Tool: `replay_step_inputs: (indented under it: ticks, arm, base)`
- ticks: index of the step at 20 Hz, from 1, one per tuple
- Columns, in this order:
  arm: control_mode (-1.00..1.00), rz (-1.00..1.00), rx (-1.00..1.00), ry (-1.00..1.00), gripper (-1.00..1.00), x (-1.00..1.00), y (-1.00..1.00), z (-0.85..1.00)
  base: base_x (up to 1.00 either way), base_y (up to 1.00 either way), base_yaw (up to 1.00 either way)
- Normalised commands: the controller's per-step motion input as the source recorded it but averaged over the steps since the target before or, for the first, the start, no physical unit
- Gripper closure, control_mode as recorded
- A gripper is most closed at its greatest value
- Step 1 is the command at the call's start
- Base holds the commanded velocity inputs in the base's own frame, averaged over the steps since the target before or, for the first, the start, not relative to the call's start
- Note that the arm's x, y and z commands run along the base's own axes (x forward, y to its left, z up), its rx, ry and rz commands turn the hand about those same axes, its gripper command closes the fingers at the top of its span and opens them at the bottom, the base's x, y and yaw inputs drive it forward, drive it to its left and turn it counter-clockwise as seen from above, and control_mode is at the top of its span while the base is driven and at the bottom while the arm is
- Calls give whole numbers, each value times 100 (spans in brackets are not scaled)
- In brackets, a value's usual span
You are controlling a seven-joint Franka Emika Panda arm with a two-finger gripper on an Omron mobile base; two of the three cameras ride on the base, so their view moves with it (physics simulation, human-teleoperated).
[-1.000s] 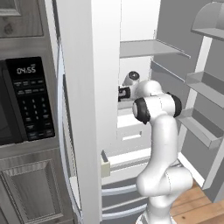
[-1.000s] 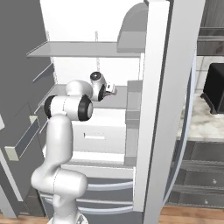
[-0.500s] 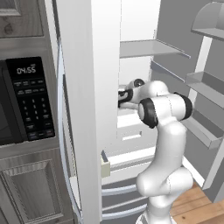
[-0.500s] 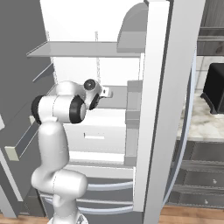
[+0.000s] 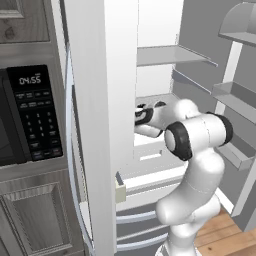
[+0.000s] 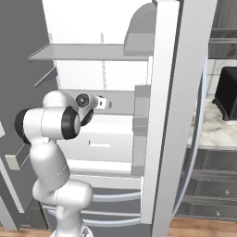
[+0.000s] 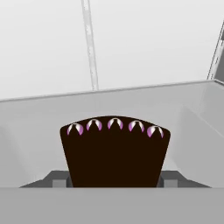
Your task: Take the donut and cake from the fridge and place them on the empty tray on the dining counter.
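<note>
cake [image 7: 114, 151]: dark wedge w/ pink-white dollops, right btwn fingertips
gripper [image 7: 114, 183]: jaws wide apart, clamped on cake's sides, holding it
arm: reaches into fridge mid-shelf

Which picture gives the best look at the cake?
The hand view: the cake sits big and dark, with white-purple dollops on top, between the finger tips. In both base views the arm and hand hide it.
</note>
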Motion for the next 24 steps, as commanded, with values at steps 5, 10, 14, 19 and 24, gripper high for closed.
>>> replay_step_inputs:
  ticks: [5, 10, 14, 19, 24]
  arm:
    - [-100, 5, 3, 0, 100, -50, -17, 62]
    - [-100, 4, 4, 0, 100, -63, -23, 43]
    - [-100, 1, 0, 0, 100, -70, -9, 14]
    - [-100, -1, 0, 0, 100, -84, -14, 1]
    - [-100, -6, -1, 18, 100, -56, 0, 22]
  base:
    - [0, 0, 0]
    - [0, 0, 0]
    - [0, 0, 0]
    - [0, 0, 0]
    - [0, 0, 0]
